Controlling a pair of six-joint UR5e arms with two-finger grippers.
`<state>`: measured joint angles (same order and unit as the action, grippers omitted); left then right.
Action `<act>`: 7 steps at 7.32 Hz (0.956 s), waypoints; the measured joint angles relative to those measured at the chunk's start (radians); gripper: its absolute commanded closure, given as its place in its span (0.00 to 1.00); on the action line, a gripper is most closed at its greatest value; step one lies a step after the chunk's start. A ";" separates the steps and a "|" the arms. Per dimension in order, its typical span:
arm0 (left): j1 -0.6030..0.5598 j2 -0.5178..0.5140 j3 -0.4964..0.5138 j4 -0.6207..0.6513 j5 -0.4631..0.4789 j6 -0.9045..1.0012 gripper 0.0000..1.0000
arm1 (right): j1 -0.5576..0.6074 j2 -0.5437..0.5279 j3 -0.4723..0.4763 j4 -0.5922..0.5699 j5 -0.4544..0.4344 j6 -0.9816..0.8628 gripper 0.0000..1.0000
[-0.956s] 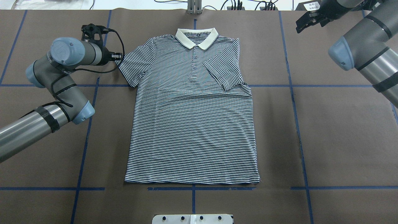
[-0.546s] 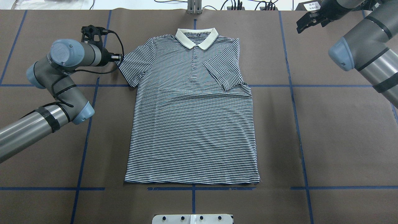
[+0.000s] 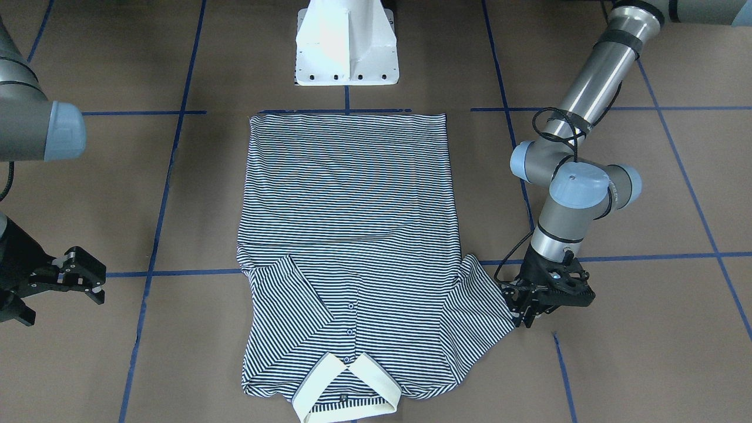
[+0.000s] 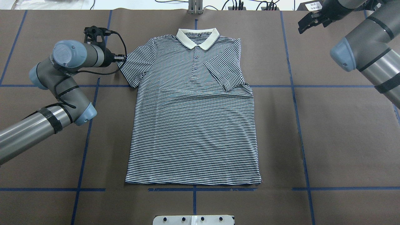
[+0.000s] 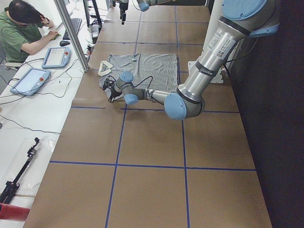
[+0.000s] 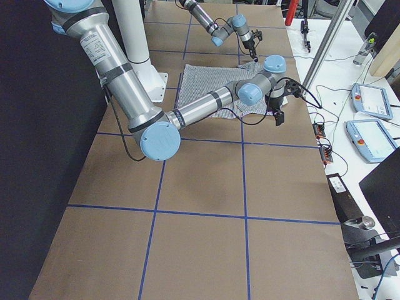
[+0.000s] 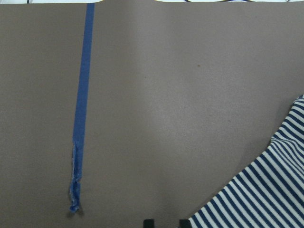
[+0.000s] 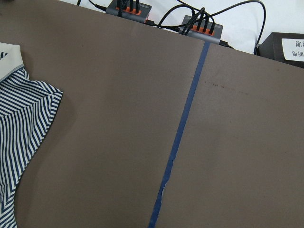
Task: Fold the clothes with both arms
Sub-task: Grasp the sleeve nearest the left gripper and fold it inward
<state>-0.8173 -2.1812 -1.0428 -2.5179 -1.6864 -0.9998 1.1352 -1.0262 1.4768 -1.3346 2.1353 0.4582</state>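
Polo shirt (image 4: 193,125) flat, front up, mid tabletop (image 4: 343,125). Collar (image 4: 197,39) toward far edge, right sleeve (image 4: 223,73) folded onto chest. Left end effector (image 3: 524,317) at left sleeve (image 4: 137,67) cuff, jaws slightly apart, nothing between. Right end effector (image 3: 97,281) open, near far right corner, well apart from polo shirt.

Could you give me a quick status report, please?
Left gripper closing, at edge of spread sleeve. Right gripper open, clear of the shirt. Other sleeve folded in. Nothing in the way.
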 measured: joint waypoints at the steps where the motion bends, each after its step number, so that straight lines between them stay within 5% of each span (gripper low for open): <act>1: -0.001 0.001 -0.005 0.000 -0.001 -0.003 1.00 | 0.000 0.000 -0.001 0.000 0.000 0.000 0.00; 3: -0.002 -0.005 -0.053 0.032 -0.008 -0.006 1.00 | -0.001 0.000 -0.001 0.000 0.000 0.002 0.00; 7: 0.028 -0.172 -0.147 0.362 -0.010 -0.124 1.00 | -0.004 0.000 -0.001 0.000 -0.006 0.006 0.00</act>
<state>-0.7894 -2.3533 -1.1901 -2.1555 -1.6959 -1.1240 1.1308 -1.0263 1.4757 -1.3346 2.1296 0.4640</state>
